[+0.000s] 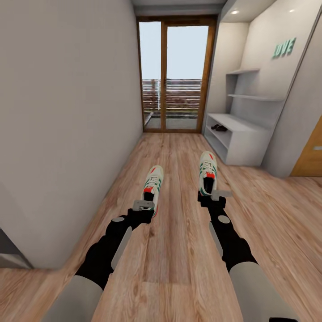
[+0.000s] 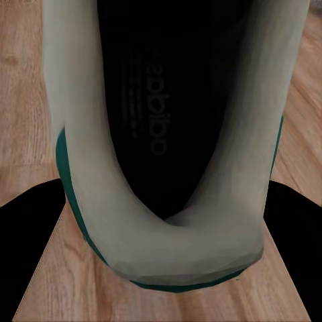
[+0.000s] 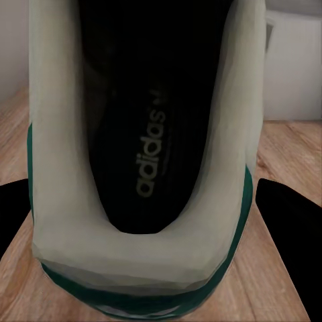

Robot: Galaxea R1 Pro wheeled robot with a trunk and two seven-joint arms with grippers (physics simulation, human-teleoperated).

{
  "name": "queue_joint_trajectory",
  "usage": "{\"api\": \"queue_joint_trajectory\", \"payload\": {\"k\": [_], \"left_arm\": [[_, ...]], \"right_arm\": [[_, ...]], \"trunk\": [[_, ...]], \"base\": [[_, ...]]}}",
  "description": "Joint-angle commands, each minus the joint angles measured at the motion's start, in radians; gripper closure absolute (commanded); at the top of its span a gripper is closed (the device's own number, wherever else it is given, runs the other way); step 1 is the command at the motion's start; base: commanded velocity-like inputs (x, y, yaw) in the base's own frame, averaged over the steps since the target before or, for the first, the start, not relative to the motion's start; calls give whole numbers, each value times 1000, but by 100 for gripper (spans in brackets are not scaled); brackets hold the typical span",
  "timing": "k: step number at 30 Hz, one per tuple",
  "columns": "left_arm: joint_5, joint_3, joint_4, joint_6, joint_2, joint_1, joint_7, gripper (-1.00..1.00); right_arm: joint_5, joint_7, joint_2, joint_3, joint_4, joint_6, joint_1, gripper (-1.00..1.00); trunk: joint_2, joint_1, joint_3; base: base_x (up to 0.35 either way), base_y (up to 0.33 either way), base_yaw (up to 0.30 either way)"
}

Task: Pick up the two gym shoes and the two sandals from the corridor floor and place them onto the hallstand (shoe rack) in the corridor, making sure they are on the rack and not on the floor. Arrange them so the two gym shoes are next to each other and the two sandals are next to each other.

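Observation:
Each gripper holds one cream-white gym shoe with green stripes by its heel, toe pointing down the corridor. My left gripper (image 1: pixel 144 205) is shut on the left gym shoe (image 1: pixel 153 181); in the left wrist view its dark fingers (image 2: pixel 27 261) flank the heel (image 2: pixel 168 248). The right gripper (image 1: pixel 213 195) is shut on the right gym shoe (image 1: pixel 208 172), and its heel (image 3: pixel 134 261) sits between the fingers (image 3: pixel 295 228). The pale hallstand (image 1: pixel 243 145) stands ahead on the right. Two dark sandals (image 1: pixel 219 128) lie side by side on the shelf under its bench top.
A plain wall (image 1: pixel 67 112) lines the corridor's left side. A wood-framed glass door (image 1: pixel 174 76) closes the far end. A brown door (image 1: pixel 309 156) is on the right, past the hallstand. Wood-plank floor (image 1: pixel 179 250) runs between the arms and ahead.

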Motion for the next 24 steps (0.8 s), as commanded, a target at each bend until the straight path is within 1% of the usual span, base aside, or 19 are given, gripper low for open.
{"api": "queue_joint_trajectory", "payload": {"k": [1,24], "left_arm": [[10,0,-1,5,0,0,2,100],[12,0,-1,7,0,0,2,100]], "right_arm": [[11,-1,1,-2,-1,1,0,100],[11,0,1,-2,-2,2,0,100]], "trunk": [[0,0,-1],[0,0,-1]], "base": [[323,0,0],[318,0,0]]}}
